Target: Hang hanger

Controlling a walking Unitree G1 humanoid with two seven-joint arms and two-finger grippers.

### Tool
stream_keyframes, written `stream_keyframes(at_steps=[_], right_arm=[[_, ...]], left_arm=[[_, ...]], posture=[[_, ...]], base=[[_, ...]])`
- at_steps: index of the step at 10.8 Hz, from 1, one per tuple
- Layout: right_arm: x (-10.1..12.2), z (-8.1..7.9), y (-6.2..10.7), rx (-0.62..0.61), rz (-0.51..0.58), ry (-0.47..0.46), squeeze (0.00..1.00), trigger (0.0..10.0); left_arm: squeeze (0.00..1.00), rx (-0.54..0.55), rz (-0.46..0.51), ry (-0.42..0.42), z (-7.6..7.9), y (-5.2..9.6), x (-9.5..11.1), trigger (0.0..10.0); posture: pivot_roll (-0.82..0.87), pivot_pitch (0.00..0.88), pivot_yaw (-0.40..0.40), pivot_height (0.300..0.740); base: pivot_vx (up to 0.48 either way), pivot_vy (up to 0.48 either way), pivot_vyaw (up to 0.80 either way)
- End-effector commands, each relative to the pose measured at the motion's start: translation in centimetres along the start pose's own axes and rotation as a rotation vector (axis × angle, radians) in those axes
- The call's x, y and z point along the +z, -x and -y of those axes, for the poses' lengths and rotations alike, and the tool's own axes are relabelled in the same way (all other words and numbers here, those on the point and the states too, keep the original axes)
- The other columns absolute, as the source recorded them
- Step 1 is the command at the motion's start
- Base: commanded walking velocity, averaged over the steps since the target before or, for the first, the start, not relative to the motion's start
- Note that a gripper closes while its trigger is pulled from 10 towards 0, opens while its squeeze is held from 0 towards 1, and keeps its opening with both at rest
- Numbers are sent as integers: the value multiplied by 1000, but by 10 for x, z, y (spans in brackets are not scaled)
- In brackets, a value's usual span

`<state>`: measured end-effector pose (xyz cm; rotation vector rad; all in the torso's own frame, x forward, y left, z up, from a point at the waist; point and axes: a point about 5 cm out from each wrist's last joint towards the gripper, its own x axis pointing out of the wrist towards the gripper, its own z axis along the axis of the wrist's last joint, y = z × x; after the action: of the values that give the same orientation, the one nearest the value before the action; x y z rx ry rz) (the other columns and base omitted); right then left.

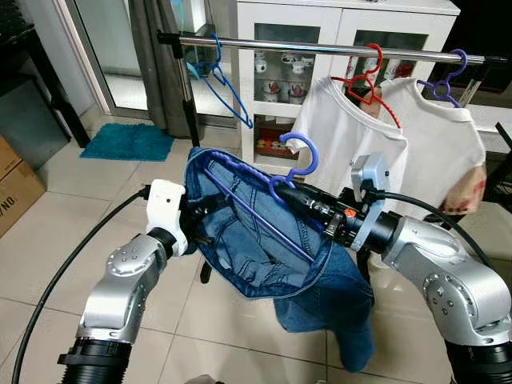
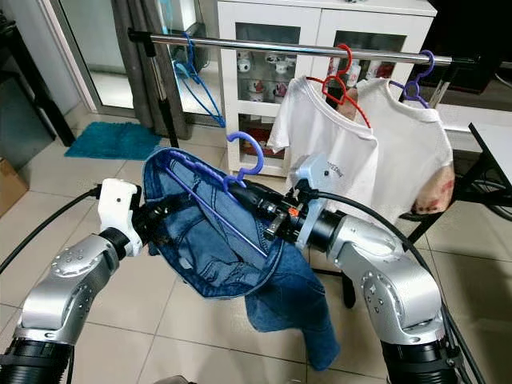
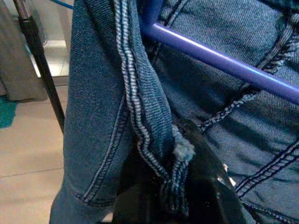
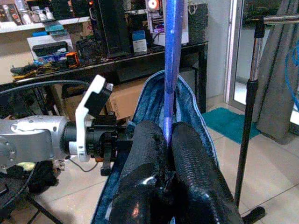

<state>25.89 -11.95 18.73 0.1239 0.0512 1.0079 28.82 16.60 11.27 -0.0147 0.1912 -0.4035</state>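
A purple hanger carries blue jeans in front of me, hook upward. My right gripper is shut on the hanger just below the hook; the right wrist view shows the purple hanger pinched between the black fingers. My left gripper is shut on the jeans' waistband, holding it out to the left beside the hanger's bar. The chrome clothes rail runs across above and beyond the hook.
On the rail hang an empty blue hanger, a red hanger with a white T-shirt and a purple hanger with another T-shirt. Behind stands a white glass-door cabinet. A teal mat and a cardboard box lie left.
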Motion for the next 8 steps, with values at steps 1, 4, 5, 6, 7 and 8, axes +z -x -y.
stream_keyframes(at_steps=[1, 4, 5, 6, 7, 8], right_arm=[[8, -3, 0, 14, 23, 27, 0, 0], [3, -2, 1, -5, -3, 32, 0, 0], [-1, 0, 1, -21, -30, 43, 0, 0], [-8, 2, 3, -29, -93, 74, 0, 0], [-13, 3, 5, -31, -128, 91, 0, 0], [-16, 3, 6, -25, -166, 116, 0, 0]], left_arm=[[0, 4, 17, 8, -3, 4, 3, 0], [0, 26, 98, 13, -14, 10, 27, 0], [0, 26, 123, -11, -18, 14, 39, 0], [0, -20, 153, -23, -16, 20, 55, 0], [0, -85, 145, -48, -11, 23, 62, 0], [0, -145, 129, -73, -7, 27, 69, 0]], posture=[[-129, 0, 27, 740], [-129, 0, 33, 740], [-128, 0, 33, 740], [-122, 0, 30, 740], [-122, 0, 30, 740], [-120, 0, 32, 740]], base=[[0, 0, 0], [0, 0, 0], [0, 0, 0], [0, 0, 0], [0, 0, 0], [0, 0, 0]])
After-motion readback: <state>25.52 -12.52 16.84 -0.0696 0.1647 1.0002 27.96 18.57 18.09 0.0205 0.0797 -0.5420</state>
